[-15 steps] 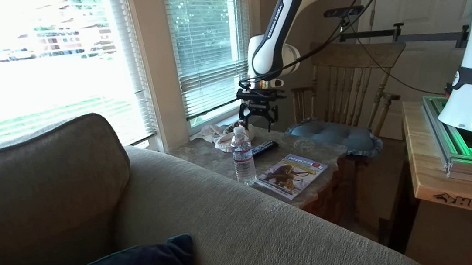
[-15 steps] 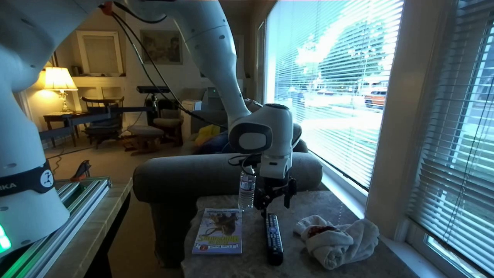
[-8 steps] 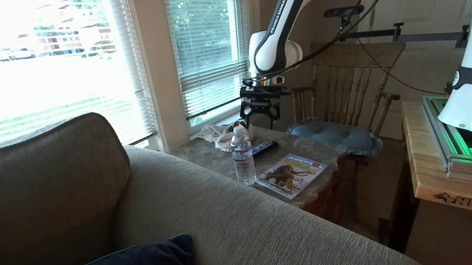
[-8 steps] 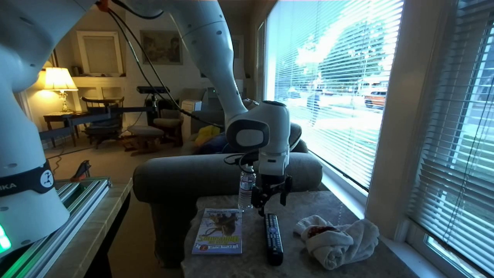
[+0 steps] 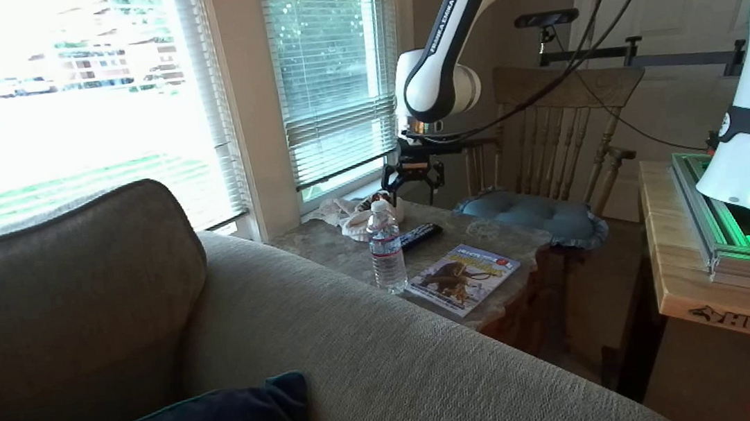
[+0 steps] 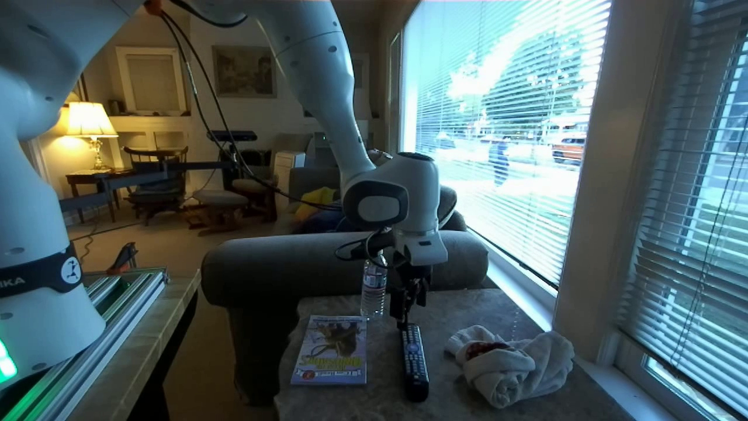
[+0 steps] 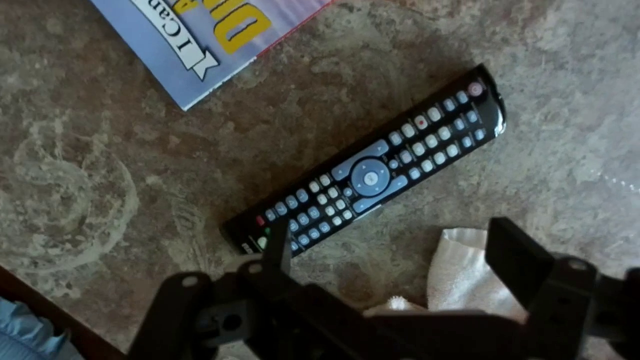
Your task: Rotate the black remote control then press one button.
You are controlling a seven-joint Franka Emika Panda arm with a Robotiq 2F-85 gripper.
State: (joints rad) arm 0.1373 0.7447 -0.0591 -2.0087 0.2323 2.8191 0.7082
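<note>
Remote control [image 7: 365, 167], slim black plastic bar: flat on mottled brown stone-like tabletop [image 7: 550, 165], below my black two-fingered gripper [image 7: 390, 242], jaws spread wide.

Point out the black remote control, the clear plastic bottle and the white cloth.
Black remote control [image 7: 370, 178]: wrist view, on the round navigation pad near its middle.
Clear plastic bottle [image 5: 386, 245]: in an exterior view, on its label.
White cloth [image 6: 506, 367]: in an exterior view, on its bundled middle.
</note>
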